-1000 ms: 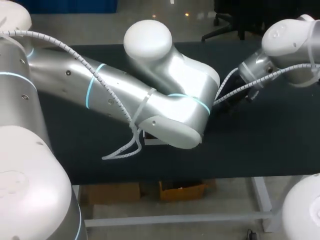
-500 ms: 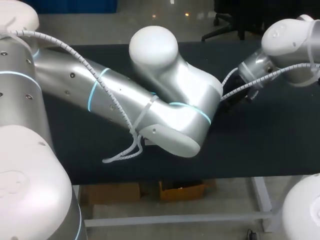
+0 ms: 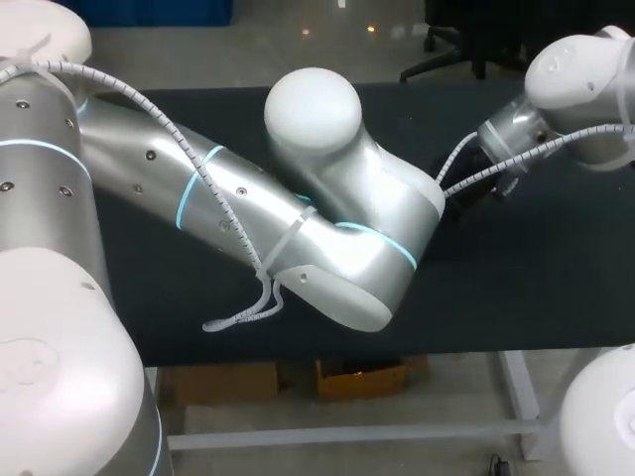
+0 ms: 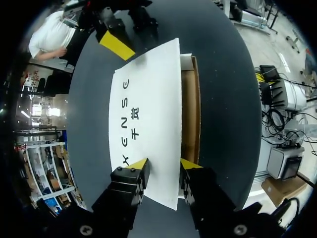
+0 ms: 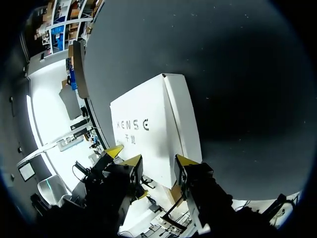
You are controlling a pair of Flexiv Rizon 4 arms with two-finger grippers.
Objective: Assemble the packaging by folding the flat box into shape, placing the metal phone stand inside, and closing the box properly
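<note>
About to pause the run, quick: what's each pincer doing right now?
Left pincer: at one end of the white box; grip cannot be told.
Right pincer: at the box's other end; grip cannot be told.

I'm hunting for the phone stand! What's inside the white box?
Along the open side of the white box, a strip of brown cardboard lining shows. The box's top covers the rest of the inside, so whether a stand is in there cannot be seen.
</note>
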